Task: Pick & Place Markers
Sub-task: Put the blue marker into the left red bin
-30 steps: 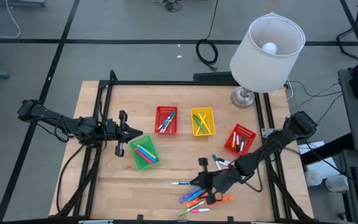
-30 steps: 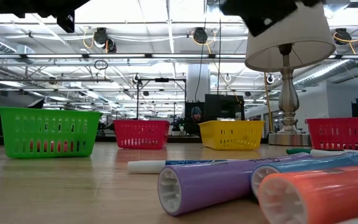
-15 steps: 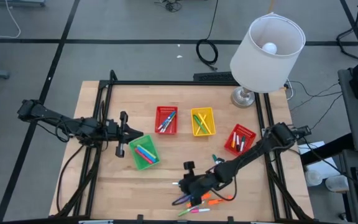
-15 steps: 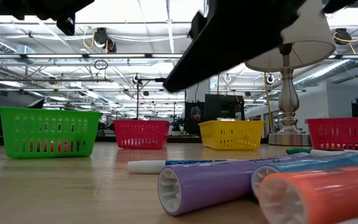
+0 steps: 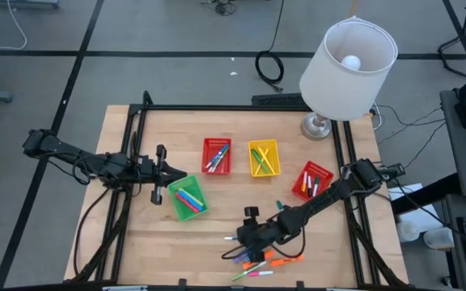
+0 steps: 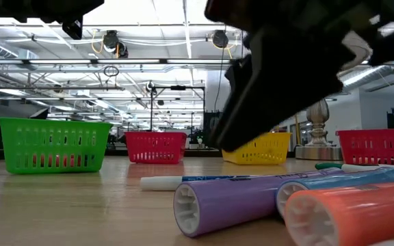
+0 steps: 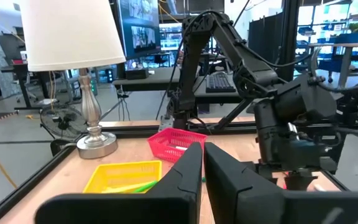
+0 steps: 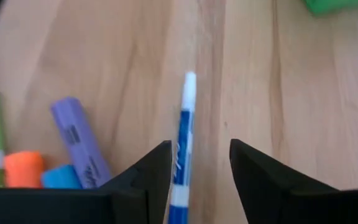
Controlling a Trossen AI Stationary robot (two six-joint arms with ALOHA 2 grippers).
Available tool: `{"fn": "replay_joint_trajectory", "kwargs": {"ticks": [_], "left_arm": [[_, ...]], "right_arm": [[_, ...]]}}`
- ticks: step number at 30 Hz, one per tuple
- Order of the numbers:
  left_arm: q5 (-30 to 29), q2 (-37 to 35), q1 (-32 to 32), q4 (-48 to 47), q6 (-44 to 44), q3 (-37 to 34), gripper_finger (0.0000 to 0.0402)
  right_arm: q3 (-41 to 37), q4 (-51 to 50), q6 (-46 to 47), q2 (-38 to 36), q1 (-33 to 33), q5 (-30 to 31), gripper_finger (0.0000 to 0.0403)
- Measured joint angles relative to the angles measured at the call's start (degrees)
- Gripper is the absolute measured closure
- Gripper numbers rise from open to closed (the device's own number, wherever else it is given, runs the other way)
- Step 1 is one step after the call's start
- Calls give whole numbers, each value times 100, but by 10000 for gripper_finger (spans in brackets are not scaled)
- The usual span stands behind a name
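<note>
Several markers (image 5: 257, 257) lie loose near the table's front edge; purple (image 6: 238, 198), blue (image 6: 340, 181) and orange (image 6: 347, 215) ones fill the low view. A blue and white marker (image 8: 181, 143) lies flat on the wood just left of that pile. My right gripper (image 8: 199, 163) hangs over it, open and slanting down, one finger on either side and apart from it; in the high view my right gripper (image 5: 241, 237) is at the pile's left end. My left gripper (image 5: 178, 174) waits level, shut and with nothing between its fingers, beside the green basket (image 5: 187, 199).
A red basket (image 5: 216, 155), a yellow basket (image 5: 264, 158) and a second red basket (image 5: 312, 181), all holding markers, stand mid-table. A lamp (image 5: 348, 58) stands at the far right corner. Bare wood lies left of the blue and white marker. A black frame rims the table.
My right gripper has gone toward the table's left edge and down, tipping more steeply, from above the marker pile to just over the blue and white marker. In the low view it has come down into the picture. The markers have not moved.
</note>
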Motion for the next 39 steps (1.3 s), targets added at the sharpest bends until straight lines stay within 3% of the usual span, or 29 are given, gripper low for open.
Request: {"fn": "replay_joint_trajectory", "kwargs": {"ticks": [15,25,30,35,39], "left_arm": [[-44,0,4,2,96,-2,376],[-46,0,4,9,71,0,376],[-46,0,4,10,83,0,376],[-48,0,4,9,84,-2,376],[-47,0,4,9,81,-2,376]], "right_arm": [[-356,141,380,0,85,-315,252],[-914,325,490,-35,-100,127,272],[-1162,906,-48,-38,-233,-20,283],[-1192,946,86,-28,-386,-338,304],[-1194,895,40,-24,-398,-376,352]]}}
